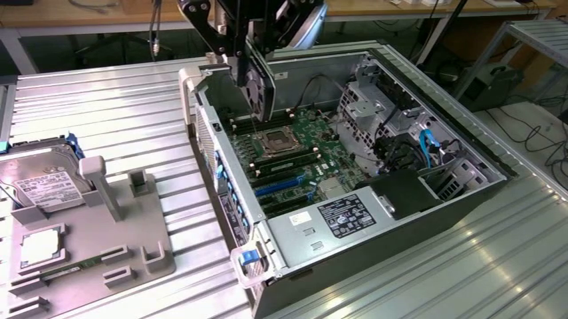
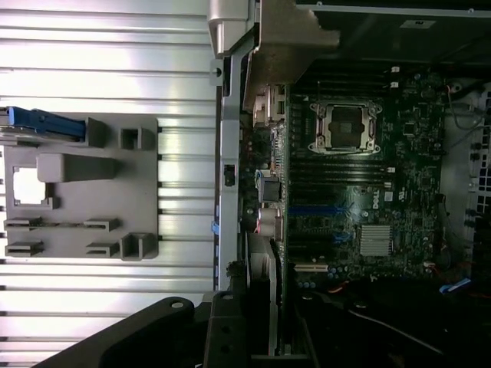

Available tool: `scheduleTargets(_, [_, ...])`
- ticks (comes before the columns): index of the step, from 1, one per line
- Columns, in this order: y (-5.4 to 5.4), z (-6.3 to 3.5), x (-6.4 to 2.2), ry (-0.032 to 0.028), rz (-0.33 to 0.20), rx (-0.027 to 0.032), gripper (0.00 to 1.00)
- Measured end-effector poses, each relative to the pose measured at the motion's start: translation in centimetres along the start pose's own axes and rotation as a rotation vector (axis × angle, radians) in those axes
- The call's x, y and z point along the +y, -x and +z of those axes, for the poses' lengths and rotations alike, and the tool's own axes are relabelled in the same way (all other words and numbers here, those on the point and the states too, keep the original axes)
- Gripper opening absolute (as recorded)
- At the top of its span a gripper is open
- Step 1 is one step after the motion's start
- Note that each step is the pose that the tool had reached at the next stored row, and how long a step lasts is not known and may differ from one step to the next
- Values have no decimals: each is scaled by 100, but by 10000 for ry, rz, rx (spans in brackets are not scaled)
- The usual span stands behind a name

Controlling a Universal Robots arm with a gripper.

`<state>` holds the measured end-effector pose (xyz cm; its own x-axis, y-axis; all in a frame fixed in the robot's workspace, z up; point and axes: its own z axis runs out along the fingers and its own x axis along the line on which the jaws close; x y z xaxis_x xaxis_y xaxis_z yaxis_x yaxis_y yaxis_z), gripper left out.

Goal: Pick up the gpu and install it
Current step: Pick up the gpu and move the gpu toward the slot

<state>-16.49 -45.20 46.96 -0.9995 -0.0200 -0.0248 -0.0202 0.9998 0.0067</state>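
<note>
The gpu [image 1: 260, 86], a dark flat card with a round fan on its face, hangs on edge from my gripper [image 1: 244, 56], which is shut on its upper edge. It is held above the back corner of the open computer case [image 1: 206, 133], over the motherboard [image 1: 302, 159] near the CPU socket [image 1: 273, 139]. The blue expansion slots [image 1: 279, 186] lie further toward the front of the board. In the wrist view the gpu [image 2: 273, 284] appears edge-on below my gripper [image 2: 261, 333], just inside the case wall [image 2: 226, 153] and beside the blue slots [image 2: 314, 208].
A grey fixture tray [image 1: 133, 232] sits at the exterior view's left and holds a silver hard drive [image 1: 44, 186] and a green memory stick [image 1: 62, 272]. Inside the case are a drive cage [image 1: 382, 106], blue cables [image 1: 426, 149] and a labelled power supply [image 1: 350, 216].
</note>
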Motion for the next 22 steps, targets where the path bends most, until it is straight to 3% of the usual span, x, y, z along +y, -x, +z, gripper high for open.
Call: scheduleTargets(22, [136, 9, -3, -3, 0, 0, 28])
